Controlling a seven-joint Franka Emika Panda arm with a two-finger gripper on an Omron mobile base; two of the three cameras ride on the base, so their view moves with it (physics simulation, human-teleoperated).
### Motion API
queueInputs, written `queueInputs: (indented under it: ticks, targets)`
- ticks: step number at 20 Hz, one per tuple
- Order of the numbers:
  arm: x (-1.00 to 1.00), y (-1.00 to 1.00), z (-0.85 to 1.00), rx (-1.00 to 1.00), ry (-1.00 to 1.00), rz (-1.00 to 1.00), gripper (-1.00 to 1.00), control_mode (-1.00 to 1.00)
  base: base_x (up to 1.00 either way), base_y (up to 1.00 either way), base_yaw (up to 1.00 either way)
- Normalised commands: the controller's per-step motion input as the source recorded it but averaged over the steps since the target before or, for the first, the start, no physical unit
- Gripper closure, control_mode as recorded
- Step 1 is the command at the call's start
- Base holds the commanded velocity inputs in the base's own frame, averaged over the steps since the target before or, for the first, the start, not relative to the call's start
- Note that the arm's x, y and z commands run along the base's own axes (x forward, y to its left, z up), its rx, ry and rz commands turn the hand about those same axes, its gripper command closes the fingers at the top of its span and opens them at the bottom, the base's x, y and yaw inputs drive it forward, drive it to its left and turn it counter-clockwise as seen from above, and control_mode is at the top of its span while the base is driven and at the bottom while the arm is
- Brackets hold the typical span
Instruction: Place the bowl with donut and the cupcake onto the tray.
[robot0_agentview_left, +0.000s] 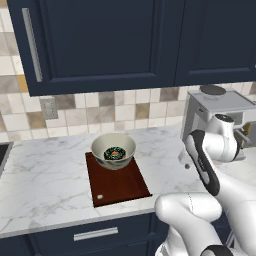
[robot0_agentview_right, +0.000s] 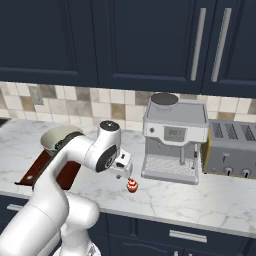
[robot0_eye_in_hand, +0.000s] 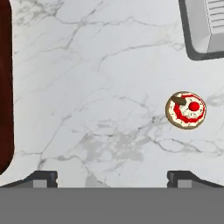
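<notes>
Left base: bowl (robot0_agentview_left: 114, 150) with donut (robot0_agentview_left: 115, 152) seated on tray (robot0_agentview_left: 122, 187) | Right base: cupcake (robot0_agentview_right: 132, 186) on counter, below gripper (robot0_agentview_right: 125, 172) | Hand: jaws wide, empty; cupcake off-centre toward one fingertip (robot0_eye_in_hand: 186, 177); centre before descending.

Bowl (robot0_agentview_left: 113, 150) (donut (robot0_agentview_left: 115, 153) inside) on tray (robot0_agentview_left: 120, 187); cupcake (robot0_agentview_right: 132, 186) on counter.

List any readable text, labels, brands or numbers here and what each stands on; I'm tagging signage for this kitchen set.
Nothing can be read.
Coffee machine: a small display with pale digits, too blurred to read.
Tray: a small white mark, no legible letters.
Toaster: knobs, no visible lettering.
</notes>
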Motion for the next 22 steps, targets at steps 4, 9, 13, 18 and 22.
queueInputs:
  ticks: [4, 9, 13, 18, 22]
  targets:
    - [0.00, -0.56, -0.12, -0.18, 0.04, 0.20, -1.00, -1.00, 0.00, 0.00, 0.00]
    - [0.06, -0.59, -0.04, -0.02, -0.01, 0.11, -1.00, -1.00, 0.00, 0.00, 0.00]
    - [0.19, -0.19, -0.27, 0.00, 0.00, 0.00, -1.00, -1.00, 0.00, 0.00, 0.00]
    - [0.37, 0.00, -0.37, 0.00, 0.00, 0.00, -1.00, -1.00, 0.00, 0.00, 0.00]
    - [0.40, 0.00, -0.24, 0.00, 0.00, 0.00, -1.00, -1.00, 0.00, 0.00, 0.00]
